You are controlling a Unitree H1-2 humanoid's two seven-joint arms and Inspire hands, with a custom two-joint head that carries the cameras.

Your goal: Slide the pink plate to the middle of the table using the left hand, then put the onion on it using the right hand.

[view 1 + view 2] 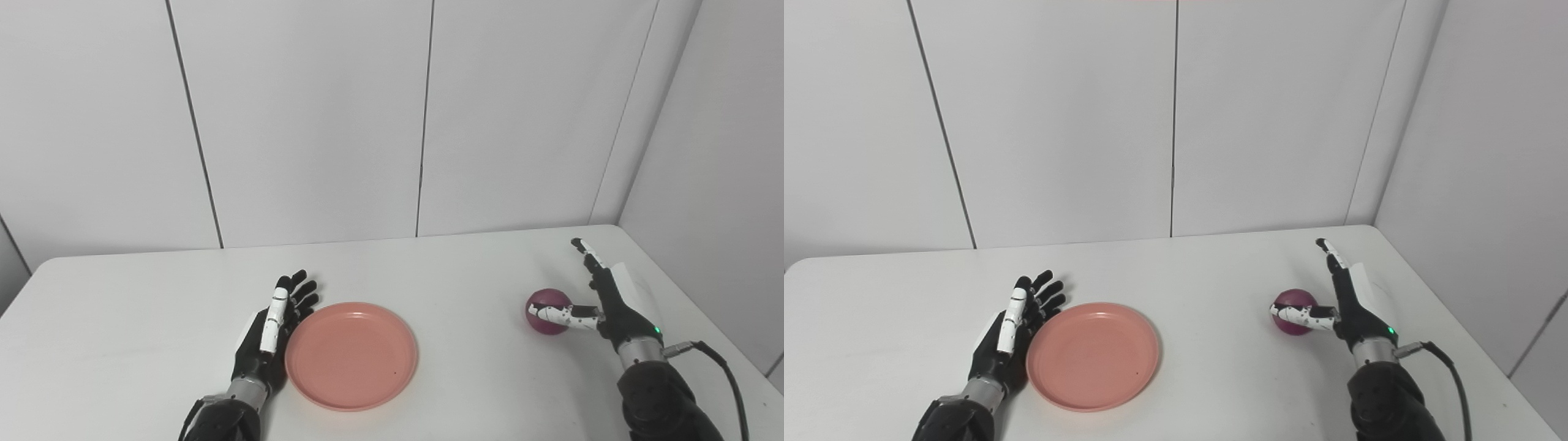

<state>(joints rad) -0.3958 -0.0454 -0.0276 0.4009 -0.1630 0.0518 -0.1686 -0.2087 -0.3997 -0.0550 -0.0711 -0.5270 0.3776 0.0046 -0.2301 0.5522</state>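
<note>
The pink plate (pixel 351 354) lies flat on the white table (pixel 429 275), a little left of the middle and near the front. My left hand (pixel 272 327) is open, fingers straight, standing on edge against the plate's left rim. The dark red onion (pixel 547 310) sits on the table at the right. My right hand (pixel 603 303) is open just right of the onion, its thumb reaching across the onion's front and its fingers pointing away past it. The hand is not closed on the onion.
White wall panels stand behind the table and along its right side. A black cable (pixel 723 367) runs from my right wrist toward the table's right edge. The table's far edge meets the wall.
</note>
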